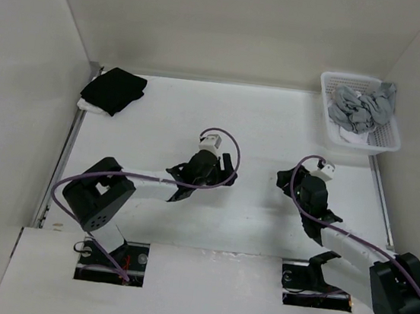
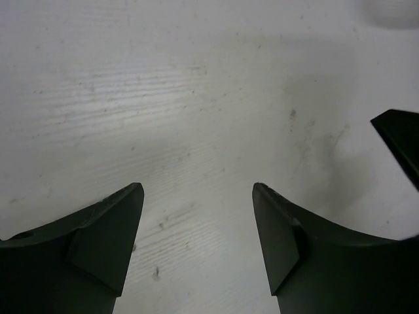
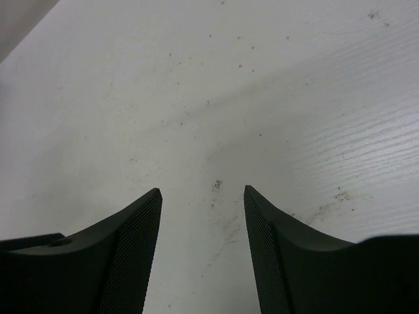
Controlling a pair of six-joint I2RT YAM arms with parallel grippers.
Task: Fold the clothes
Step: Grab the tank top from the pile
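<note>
The clothes [image 1: 363,107] are a crumpled light grey heap inside a white basket [image 1: 329,124] at the table's far right corner. My left gripper [image 1: 229,169] hovers over bare white table near the middle. In its wrist view the left gripper [image 2: 196,190] stands open, with only tabletop between the fingers. My right gripper [image 1: 288,174] sits a little to the right of it, well short of the basket. It too is open [image 3: 202,191] over bare, speckled tabletop. Neither gripper touches any cloth.
A folded black garment [image 1: 113,88] lies on a white cloth [image 1: 93,107] at the far left corner. White walls close in the table at the back and both sides. A black tip [image 2: 400,145] pokes into the left wrist view from the right.
</note>
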